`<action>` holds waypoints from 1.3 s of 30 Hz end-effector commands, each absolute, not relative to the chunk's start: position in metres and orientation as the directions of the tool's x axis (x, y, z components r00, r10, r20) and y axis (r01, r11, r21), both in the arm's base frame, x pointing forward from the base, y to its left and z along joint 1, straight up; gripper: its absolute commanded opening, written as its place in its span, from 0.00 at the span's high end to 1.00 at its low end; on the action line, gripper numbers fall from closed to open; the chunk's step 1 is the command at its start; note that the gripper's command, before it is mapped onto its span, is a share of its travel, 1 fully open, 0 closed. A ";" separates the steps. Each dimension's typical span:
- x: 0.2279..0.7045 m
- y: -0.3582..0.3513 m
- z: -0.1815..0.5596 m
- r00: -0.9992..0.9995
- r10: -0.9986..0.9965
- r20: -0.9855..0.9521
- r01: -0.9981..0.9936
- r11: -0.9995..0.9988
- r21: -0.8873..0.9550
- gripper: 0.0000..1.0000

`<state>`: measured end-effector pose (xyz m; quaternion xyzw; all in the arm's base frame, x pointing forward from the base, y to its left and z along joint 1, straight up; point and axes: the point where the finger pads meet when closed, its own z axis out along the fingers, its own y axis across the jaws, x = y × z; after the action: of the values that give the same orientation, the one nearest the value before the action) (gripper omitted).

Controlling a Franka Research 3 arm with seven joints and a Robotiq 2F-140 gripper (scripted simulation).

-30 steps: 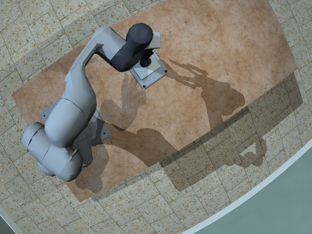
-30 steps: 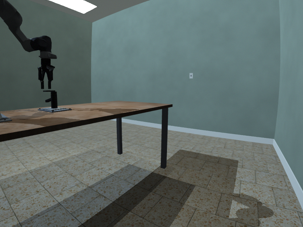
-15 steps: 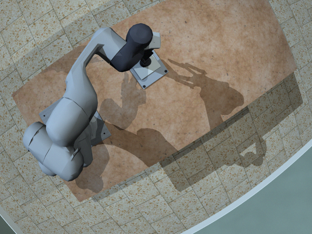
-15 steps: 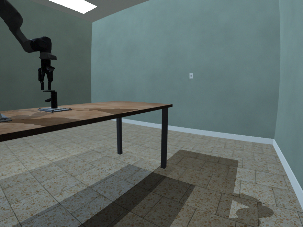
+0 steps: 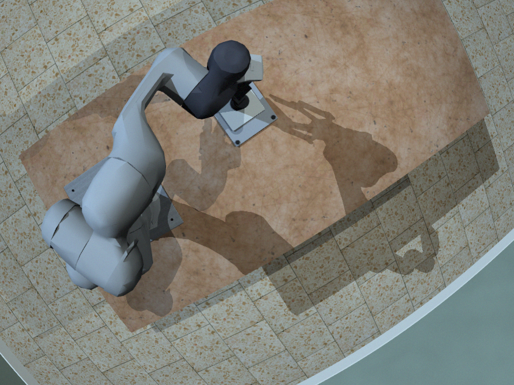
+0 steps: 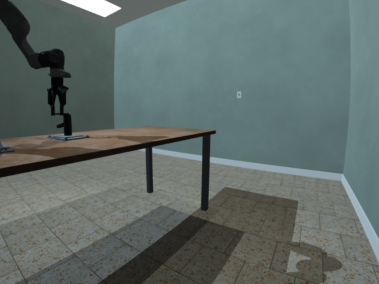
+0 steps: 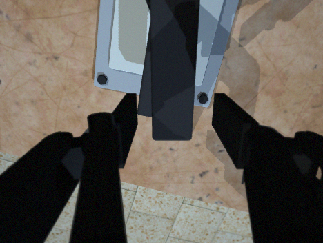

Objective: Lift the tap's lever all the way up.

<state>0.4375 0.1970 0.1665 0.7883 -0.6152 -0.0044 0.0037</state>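
Claw point(image 7: 172, 117) held part open over the tap point(image 6: 67, 124), grasping nothing.

The table point(image 5: 364, 59) is shown whole only from above, with wide bare wood toward its far-right corner; the tap's grey plate point(image 5: 253, 132) lies nearer the long rear edge. In the wrist view the lever point(image 7: 171, 103) is seen between the spread fingers, untouched. From the side, the fingertips are seen level with the lever's end.

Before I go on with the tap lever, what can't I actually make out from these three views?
- Top view: the gripper and most of the tap are hidden under the arm's dark wrist.
- Wrist view: the lever lies between the fingers, but height relative to it is unreadable; the tap's base plate is cut off by the top edge.
- Exterior view: the gripper and tap are too small to judge contact.
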 end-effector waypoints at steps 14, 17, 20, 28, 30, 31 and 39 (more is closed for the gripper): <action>0.441 0.198 0.149 0.237 -0.972 -0.001 -0.972 -0.237 0.001 0.53; 0.441 0.198 0.149 0.237 -0.972 -0.001 -0.972 -0.237 0.001 0.53; 0.441 0.198 0.147 0.237 -0.972 -0.001 -0.972 -0.237 0.001 0.53; 0.441 0.198 0.146 0.237 -0.972 -0.001 -0.972 -0.237 0.001 0.53; 0.441 0.198 0.146 0.237 -0.972 -0.001 -0.972 -0.237 0.001 0.53; 0.441 0.198 0.146 0.237 -0.972 -0.001 -0.972 -0.237 0.001 0.53; 0.441 0.198 0.146 0.237 -0.972 -0.001 -0.972 -0.237 0.001 0.53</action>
<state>0.4405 0.1975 0.1471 0.7871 -0.6168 -0.0011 0.0004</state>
